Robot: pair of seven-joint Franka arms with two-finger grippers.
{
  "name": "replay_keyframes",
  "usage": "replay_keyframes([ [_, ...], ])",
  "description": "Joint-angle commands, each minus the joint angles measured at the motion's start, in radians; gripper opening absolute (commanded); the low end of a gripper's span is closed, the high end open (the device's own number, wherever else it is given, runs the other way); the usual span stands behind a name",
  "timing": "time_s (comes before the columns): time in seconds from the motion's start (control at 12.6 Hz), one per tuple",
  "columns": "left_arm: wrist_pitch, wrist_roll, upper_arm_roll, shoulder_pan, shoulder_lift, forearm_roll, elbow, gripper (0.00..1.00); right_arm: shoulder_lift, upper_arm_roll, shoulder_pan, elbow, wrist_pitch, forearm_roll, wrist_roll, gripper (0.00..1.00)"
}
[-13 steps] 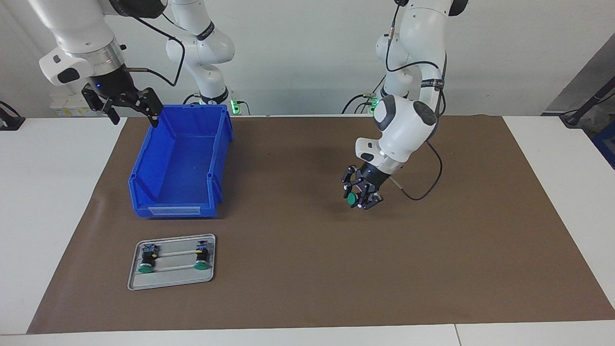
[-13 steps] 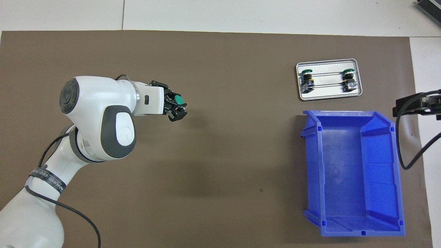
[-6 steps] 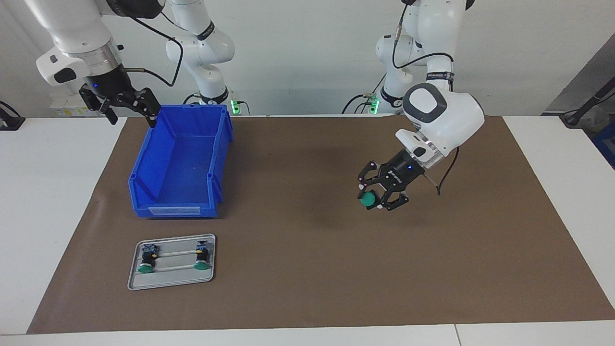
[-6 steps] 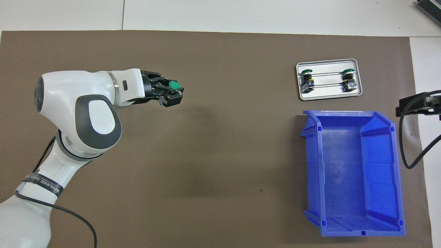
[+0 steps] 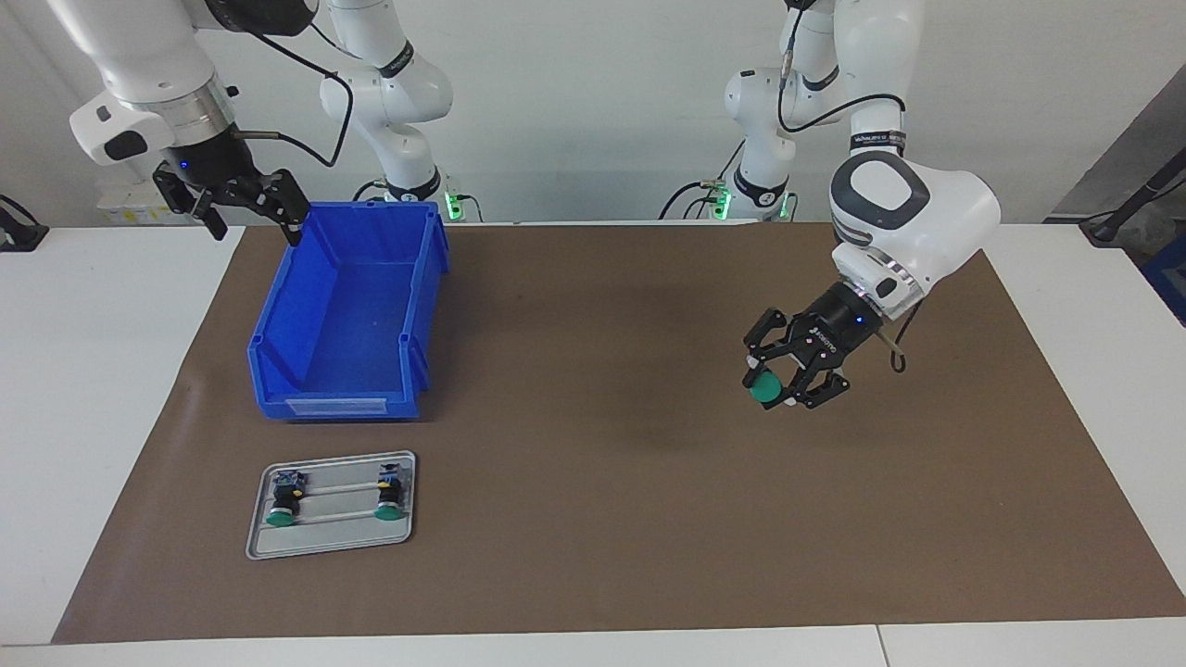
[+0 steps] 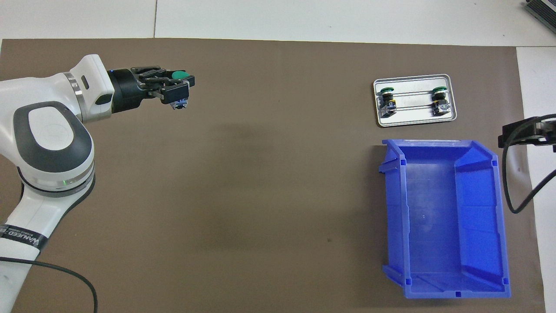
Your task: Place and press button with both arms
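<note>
My left gripper (image 5: 784, 387) (image 6: 179, 87) is shut on a button (image 5: 765, 389) (image 6: 179, 75) with a round green cap. It holds it up over the brown mat, toward the left arm's end of the table. Two more green-capped buttons (image 5: 280, 512) (image 5: 390, 505) lie in a small grey tray (image 5: 331, 539) (image 6: 414, 121); they also show in the overhead view (image 6: 386, 92) (image 6: 438, 91). My right gripper (image 5: 250, 206) is open and empty, raised by the rim of the blue bin at the right arm's end, where the arm waits.
An empty blue bin (image 5: 347, 315) (image 6: 443, 217) stands at the right arm's end, nearer to the robots than the grey tray. A brown mat (image 5: 602, 482) covers most of the white table.
My left gripper has swung with the button toward the left arm's end of the table and turned about its wrist. The right gripper has stayed still beside the bin.
</note>
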Motion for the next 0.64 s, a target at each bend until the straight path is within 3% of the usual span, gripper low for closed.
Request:
replay_keyframes([
  [0.0,-0.008,0.054,-0.004,-0.002,-0.024,-0.022,-0.016,0.11,-0.019,-0.011,0.009,-0.027,-0.001,0.002,-0.024,1.0],
  [0.16,-0.005,0.048,-0.001,-0.002,-0.041,-0.022,-0.022,0.03,-0.019,-0.011,0.001,-0.025,-0.001,0.01,-0.022,1.0],
  [0.56,0.039,0.061,-0.002,-0.009,-0.062,-0.017,-0.033,0.1,-0.019,-0.007,0.013,-0.025,-0.001,0.019,-0.022,1.0],
])
